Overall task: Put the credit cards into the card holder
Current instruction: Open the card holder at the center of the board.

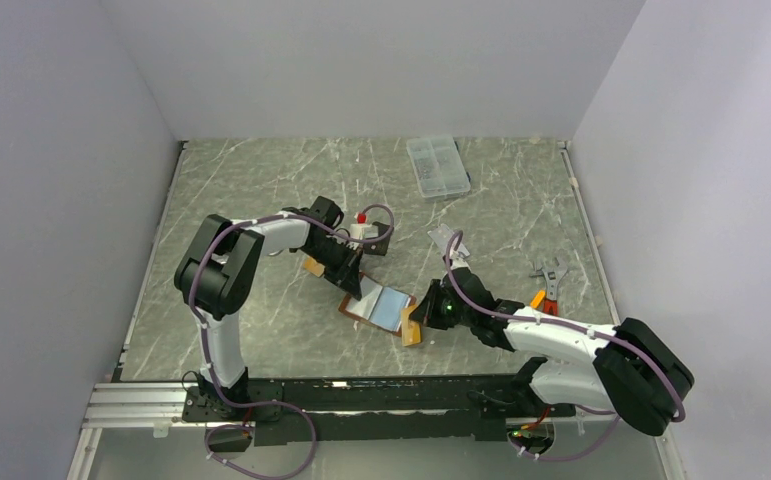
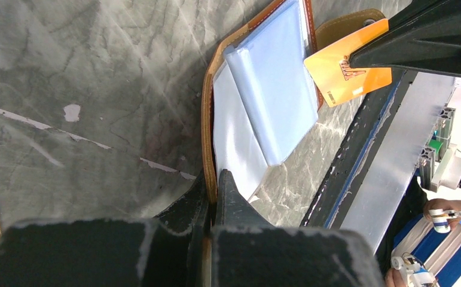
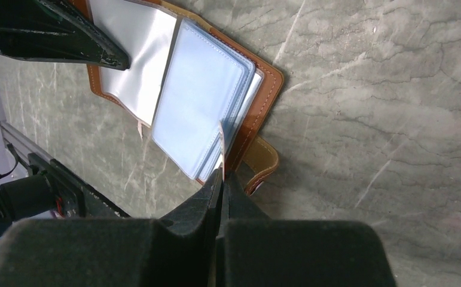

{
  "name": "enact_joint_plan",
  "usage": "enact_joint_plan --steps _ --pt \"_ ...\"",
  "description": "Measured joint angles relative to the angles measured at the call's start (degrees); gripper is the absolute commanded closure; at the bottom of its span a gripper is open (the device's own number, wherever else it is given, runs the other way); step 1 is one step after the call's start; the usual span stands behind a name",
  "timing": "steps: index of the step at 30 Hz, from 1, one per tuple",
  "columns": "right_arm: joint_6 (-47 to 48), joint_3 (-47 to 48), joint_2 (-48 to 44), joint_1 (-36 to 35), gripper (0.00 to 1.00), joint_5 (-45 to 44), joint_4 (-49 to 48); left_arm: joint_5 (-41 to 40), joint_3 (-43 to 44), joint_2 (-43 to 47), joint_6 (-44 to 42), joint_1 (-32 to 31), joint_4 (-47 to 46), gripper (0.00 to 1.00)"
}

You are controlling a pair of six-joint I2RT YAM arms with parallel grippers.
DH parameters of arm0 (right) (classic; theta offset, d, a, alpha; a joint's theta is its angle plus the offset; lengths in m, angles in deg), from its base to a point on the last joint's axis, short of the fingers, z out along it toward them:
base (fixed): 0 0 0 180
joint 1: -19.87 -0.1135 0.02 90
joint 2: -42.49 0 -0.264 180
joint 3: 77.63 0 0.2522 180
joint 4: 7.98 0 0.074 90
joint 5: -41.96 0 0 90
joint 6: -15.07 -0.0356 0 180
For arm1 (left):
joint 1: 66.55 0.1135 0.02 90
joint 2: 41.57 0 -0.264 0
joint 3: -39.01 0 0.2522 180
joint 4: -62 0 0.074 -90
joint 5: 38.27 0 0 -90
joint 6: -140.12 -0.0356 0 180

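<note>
Card holder [image 1: 379, 306]: lying open on the table [image 1: 261, 190], pale pockets facing up.
Left gripper [image 2: 213, 179]: you are pinching the card holder's leather edge.
Right gripper [image 3: 223, 176]: you are clamping the orange card [image 2: 344, 72] at the card holder's tab side.

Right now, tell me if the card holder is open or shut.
Open: the card holder lies spread, its pale blue pockets facing up.

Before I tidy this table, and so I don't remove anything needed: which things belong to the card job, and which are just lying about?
Belongs to the job:
- card holder, lying open
- orange card, held in the right arm's jaws
- orange-tan card, beside the left arm

Just lying about:
- clear compartment box
- hand tools
</note>
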Motion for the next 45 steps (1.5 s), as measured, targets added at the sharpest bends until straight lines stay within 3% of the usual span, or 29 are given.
enact_joint_plan --steps 45 --pt "1.2 -2.0 -2.8 0.3 1.0 4.3 0.0 -0.7 0.7 -0.1 0.0 -1.0 1.6 1.0"
